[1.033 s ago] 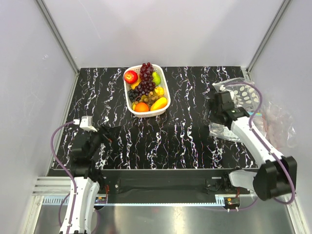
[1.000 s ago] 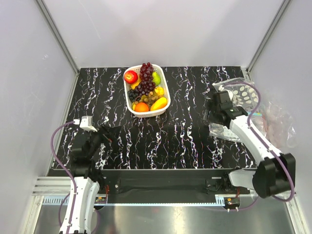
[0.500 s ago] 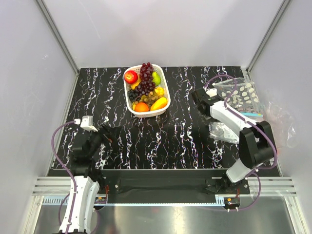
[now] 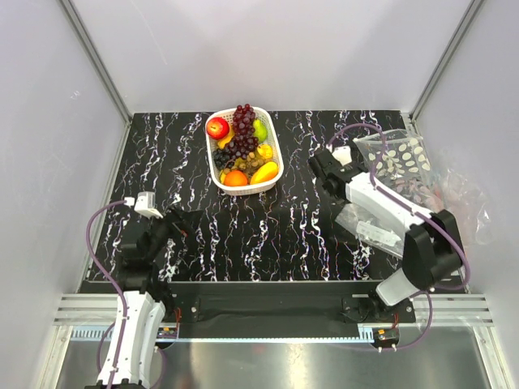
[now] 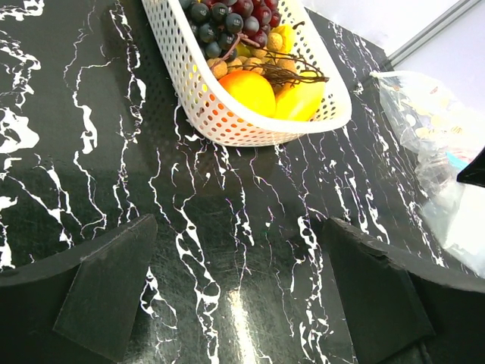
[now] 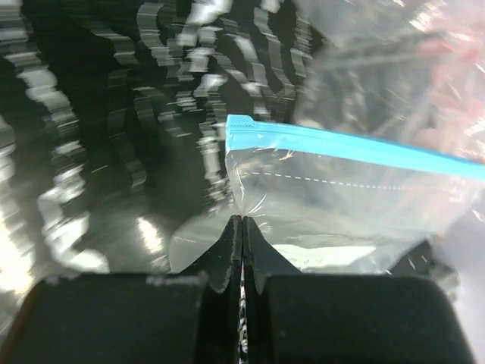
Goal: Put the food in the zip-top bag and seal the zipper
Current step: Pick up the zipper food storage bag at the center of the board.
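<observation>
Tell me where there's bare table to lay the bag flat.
Bare table lies left of the basket, out to the wall, and across the middle front, between the left pincer and the zip bag. The right side is crowded: the right pincer gripping that bag, its arm, and the patterned bag.

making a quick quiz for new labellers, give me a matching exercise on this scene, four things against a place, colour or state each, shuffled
Things:
1. red apple
2. zipper
3. right gripper
4. left gripper

Matches:
a. open, above the black marbled table
b. teal-blue
c. in the white basket
d. shut on the zip-top bag

Pairs: 1-c, 2-b, 3-d, 4-a
</observation>
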You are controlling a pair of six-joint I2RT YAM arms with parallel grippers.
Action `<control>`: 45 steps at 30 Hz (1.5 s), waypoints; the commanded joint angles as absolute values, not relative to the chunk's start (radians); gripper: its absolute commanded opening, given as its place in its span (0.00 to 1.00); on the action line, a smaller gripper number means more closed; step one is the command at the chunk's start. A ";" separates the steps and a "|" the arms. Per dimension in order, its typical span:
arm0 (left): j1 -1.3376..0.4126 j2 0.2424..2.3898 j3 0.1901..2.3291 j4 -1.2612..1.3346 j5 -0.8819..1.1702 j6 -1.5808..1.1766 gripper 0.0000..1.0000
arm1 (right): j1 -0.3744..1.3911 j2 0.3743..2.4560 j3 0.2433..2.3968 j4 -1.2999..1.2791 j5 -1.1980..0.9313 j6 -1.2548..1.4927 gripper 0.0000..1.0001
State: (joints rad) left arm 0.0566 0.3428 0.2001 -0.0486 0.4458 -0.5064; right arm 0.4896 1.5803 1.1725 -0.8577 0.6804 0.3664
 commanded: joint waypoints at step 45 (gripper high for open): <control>-0.284 0.871 0.285 0.098 0.560 -0.906 0.74 | 1.258 1.126 0.776 -0.184 0.097 0.170 0.00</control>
